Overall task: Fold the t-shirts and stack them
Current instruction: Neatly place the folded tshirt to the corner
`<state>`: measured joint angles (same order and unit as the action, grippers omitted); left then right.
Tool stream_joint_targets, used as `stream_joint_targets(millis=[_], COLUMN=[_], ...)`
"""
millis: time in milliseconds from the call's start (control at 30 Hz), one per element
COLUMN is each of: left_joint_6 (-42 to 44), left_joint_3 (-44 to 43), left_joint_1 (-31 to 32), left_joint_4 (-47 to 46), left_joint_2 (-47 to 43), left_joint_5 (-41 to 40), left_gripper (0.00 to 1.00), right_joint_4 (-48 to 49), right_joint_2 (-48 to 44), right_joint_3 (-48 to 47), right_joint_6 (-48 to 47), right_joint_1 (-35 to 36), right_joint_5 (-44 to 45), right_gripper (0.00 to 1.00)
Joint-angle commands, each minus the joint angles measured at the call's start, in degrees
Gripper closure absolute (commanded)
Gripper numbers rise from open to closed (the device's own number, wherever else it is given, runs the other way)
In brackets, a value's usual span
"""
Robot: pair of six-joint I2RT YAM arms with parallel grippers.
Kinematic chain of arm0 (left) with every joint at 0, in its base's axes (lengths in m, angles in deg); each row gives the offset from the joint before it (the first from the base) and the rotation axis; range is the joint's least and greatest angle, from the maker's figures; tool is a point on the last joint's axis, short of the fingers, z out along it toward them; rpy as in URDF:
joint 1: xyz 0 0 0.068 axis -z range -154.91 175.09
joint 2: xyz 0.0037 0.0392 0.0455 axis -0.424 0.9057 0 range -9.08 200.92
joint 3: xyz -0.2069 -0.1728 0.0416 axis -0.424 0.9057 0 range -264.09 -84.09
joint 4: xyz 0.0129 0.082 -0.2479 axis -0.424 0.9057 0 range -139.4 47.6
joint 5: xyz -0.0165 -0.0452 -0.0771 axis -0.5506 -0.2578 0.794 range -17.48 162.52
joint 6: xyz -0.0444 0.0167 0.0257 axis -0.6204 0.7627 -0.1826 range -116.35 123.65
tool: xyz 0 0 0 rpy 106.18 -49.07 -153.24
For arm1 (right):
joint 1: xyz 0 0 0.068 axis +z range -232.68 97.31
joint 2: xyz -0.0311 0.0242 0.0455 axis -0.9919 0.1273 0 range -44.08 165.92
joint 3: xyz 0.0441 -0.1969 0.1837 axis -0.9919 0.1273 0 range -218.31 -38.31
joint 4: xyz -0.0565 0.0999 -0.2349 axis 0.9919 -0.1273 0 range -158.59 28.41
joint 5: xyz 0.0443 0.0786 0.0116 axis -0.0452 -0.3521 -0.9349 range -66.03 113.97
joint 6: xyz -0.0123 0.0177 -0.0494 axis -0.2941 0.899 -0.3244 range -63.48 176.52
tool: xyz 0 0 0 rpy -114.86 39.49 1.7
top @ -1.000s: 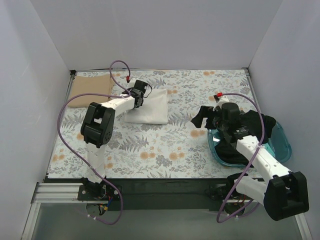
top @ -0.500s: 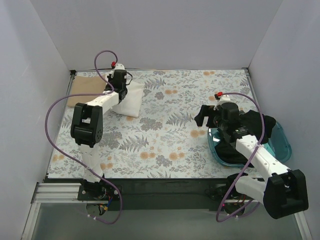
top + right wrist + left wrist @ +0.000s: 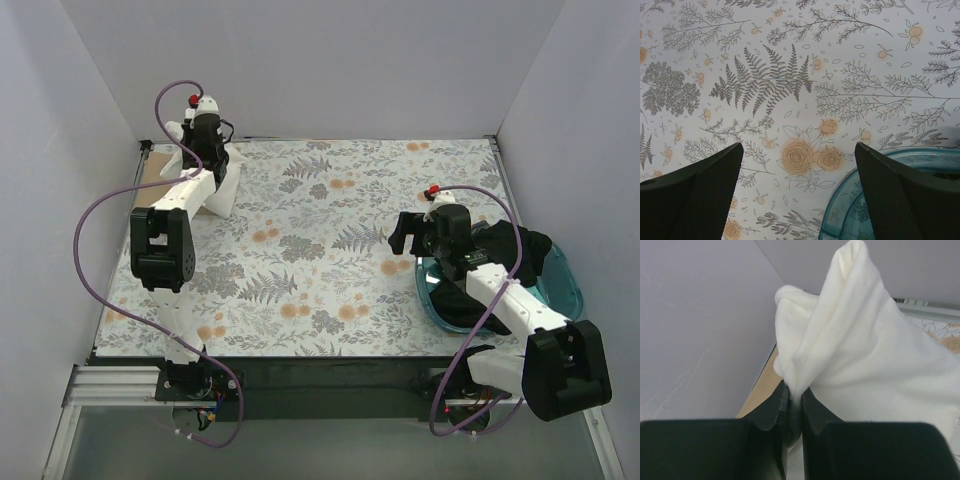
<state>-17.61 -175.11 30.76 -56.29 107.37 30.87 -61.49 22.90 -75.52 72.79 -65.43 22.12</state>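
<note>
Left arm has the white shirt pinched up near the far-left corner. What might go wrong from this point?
1. The left end effector grips only a small pinch of the white shirt, which hangs bunched. The fold may come undone, or the cloth may slip out.
2. The tan shirt lies in the far-left corner by the wall, so the white one may land crooked or partly off it.

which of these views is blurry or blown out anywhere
Left wrist: the white t-shirt is bright but its folds show; the left gripper is dark and soft-edged. Right wrist: tablecloth print sharp, right gripper dark along the bottom edge. Top external: even light, only faint shadows.
</note>
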Motion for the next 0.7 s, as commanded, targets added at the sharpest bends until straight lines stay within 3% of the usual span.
stream_joint_targets(millis=[0, 300, 667], left_joint_6=[1.13, 0.34, 2.1], left_joint_3=[-3.81, -3.11, -6.89], left_joint_1=[0.22, 0.3, 0.22], left_joint_4=[-2.34, -0.49, 0.83], left_joint_2=[-2.89, -7.72, -7.37], left_joint_5=[-1.59, 1.39, 1.57], left_gripper=[1.0, 1.0, 1.0], right_joint_4=[2.63, 2.63, 2.63], right_joint_2=[0.08, 0.52, -0.1], right_joint_3=[-0.76, -0.76, -0.23], right_joint_6=[-0.72, -0.54, -0.54], right_joint_1=[-0.29, -0.21, -0.29], right_joint_5=[-0.09, -0.44, -0.44], right_gripper=[0.02, 0.02, 0.02])
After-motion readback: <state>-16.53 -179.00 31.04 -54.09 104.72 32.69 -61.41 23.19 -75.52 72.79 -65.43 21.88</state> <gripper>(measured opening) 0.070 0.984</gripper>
